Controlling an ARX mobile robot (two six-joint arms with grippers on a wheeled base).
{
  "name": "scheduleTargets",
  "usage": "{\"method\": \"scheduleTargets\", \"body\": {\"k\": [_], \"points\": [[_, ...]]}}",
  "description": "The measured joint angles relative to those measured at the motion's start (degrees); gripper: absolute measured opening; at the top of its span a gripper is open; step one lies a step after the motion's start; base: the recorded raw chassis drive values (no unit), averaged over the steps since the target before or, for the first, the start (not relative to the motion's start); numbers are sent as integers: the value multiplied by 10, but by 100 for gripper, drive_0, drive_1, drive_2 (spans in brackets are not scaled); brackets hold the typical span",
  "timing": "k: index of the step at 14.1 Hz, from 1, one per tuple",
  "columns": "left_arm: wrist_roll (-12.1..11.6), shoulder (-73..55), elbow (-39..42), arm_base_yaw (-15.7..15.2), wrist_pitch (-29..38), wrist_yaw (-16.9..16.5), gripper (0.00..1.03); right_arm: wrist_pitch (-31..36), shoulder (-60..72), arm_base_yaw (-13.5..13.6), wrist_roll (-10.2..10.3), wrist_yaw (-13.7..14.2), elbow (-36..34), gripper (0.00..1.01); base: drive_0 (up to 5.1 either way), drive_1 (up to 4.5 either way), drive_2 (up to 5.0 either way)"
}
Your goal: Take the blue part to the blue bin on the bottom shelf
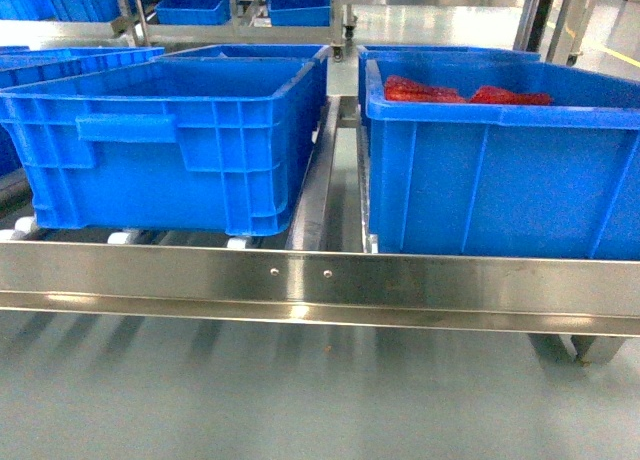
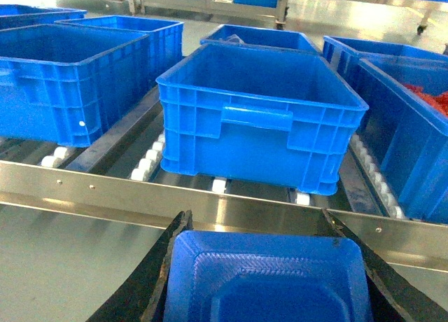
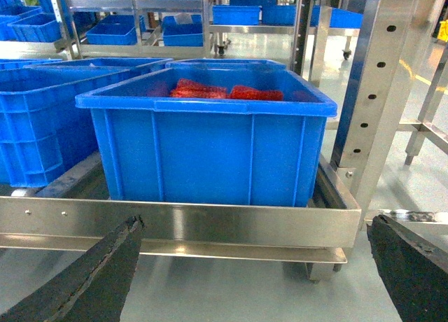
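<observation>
The left gripper (image 2: 266,280) is clamped on a blue moulded piece (image 2: 269,280), possibly the blue part, its wider side running left to right, near the bottom shelf's (image 1: 300,280) front rail; the right gripper (image 3: 255,273) hangs spread wide, holding nothing; no writing is legible.

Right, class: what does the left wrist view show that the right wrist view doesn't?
Left wrist only: a blue part between the left fingers, facing an empty-looking crate. Right wrist only: the right fingers spread with nothing between, and a perforated steel post. Both: the crate of red pieces and the shelf's front rail.
</observation>
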State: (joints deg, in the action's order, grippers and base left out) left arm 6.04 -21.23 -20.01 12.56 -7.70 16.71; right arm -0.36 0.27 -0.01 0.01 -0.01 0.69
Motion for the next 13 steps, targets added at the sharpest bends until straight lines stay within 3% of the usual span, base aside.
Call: {"method": "scheduleTargets", "body": {"k": [4,13], "points": [[0,0,0,0,0,0,44,0,0,0,0,0,0,98,-1,60,-62],[0,0,0,0,0,0,44,0,0,0,0,0,0,98,-9,400,-418]]}}
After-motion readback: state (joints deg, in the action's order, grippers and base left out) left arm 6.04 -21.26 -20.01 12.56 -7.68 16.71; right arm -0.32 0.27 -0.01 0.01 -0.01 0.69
